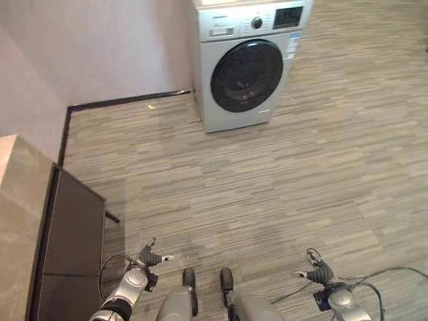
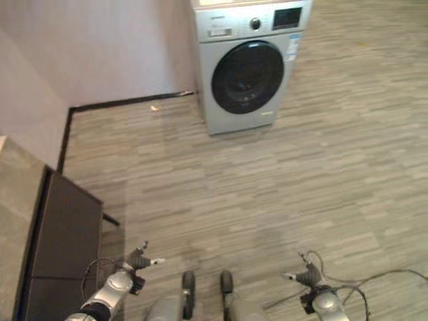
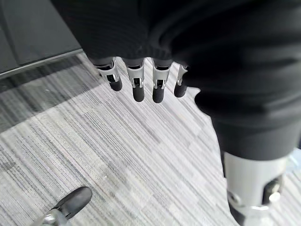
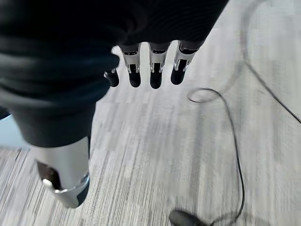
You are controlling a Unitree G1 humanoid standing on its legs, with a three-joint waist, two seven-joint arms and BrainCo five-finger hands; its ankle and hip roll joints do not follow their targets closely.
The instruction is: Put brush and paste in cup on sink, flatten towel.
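Both the left hand (image 1: 148, 257) and right hand (image 1: 319, 273) are held empty, fingers (image 3: 137, 84) relaxed apart, above the floor (image 1: 267, 180) near a washing machine (image 1: 249, 63).

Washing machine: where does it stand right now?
The washing machine stands at the far end of the wood-patterned floor, in the eye views' upper middle, against the pale wall, well ahead of both hands.

Glossy metal washing machine (image 1: 244, 63) on matt striped wood-look floor (image 1: 267, 187).
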